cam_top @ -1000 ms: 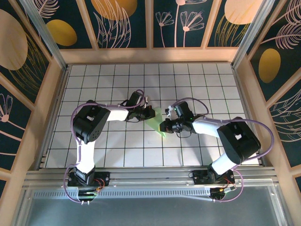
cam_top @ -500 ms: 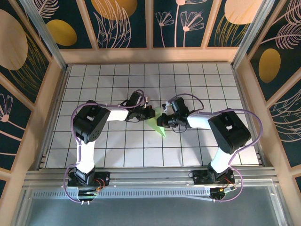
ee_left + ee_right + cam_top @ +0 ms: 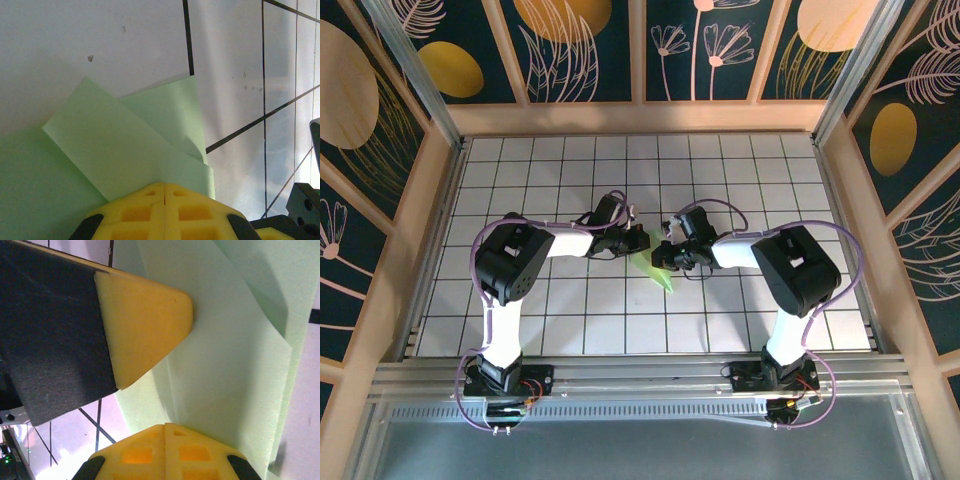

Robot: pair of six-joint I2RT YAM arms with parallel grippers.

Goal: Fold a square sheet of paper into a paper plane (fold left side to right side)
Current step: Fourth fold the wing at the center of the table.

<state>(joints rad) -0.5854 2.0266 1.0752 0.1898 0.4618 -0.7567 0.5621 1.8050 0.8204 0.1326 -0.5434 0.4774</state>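
Paper plane (image 3: 658, 272): on desk (image 3: 520, 300) beneath both tips, long axis from left claw (image 3: 638, 238) nearward past right claw (image 3: 665, 258).
Left claw: pressed together, at far end.
Right claw: pressed together, nearer pointed end.

The folded pale-green paper sheet (image 3: 659, 275) is lying partly hidden under the left gripper (image 3: 636, 239) and right gripper (image 3: 662, 257); overhead, its creases are showing too small to read.

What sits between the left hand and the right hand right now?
Between left hand and right hand lies the folded pale green paper sheet, seen in the top view.
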